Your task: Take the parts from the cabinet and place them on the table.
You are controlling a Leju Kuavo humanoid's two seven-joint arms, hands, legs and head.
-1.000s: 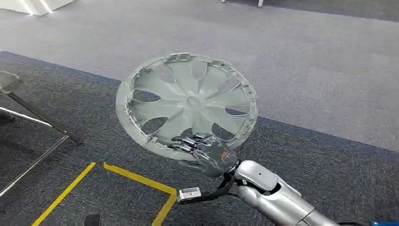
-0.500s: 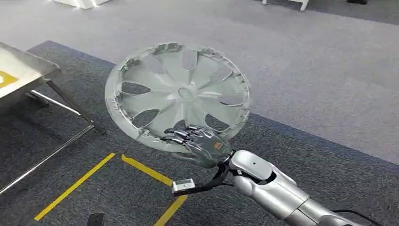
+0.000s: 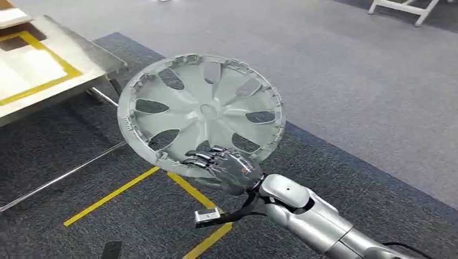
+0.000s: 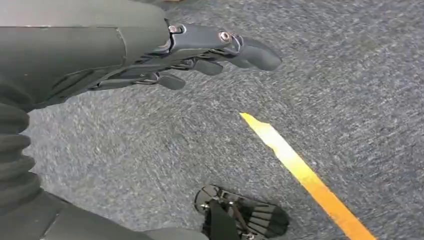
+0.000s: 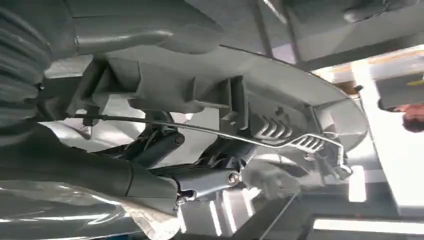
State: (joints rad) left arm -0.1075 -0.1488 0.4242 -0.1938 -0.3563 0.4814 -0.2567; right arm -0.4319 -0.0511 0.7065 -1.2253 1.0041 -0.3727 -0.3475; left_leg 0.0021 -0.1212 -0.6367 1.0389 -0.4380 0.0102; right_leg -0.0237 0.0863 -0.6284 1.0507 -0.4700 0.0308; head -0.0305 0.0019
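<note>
The right hand (image 3: 227,168) grips the wheel cover (image 3: 201,112) by its near rim, carrying it toward the worktop (image 3: 38,75) at far left; the left hand (image 4: 165,55) hangs empty, fingers apart.

wheel cover (image 3: 202,110) above floor tape (image 3: 135,186), right of table (image 3: 81,59)

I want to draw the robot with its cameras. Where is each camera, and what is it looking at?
Head view: high on the body, looking forward and down at the wheel cover, table and right hand.
Left wrist view: behind the empty left hand, looking at the carpet and a yellow line.
Right wrist view: behind the right hand, close against the wheel cover's rim.
Shared: head and right wrist views both show the wheel cover.
</note>
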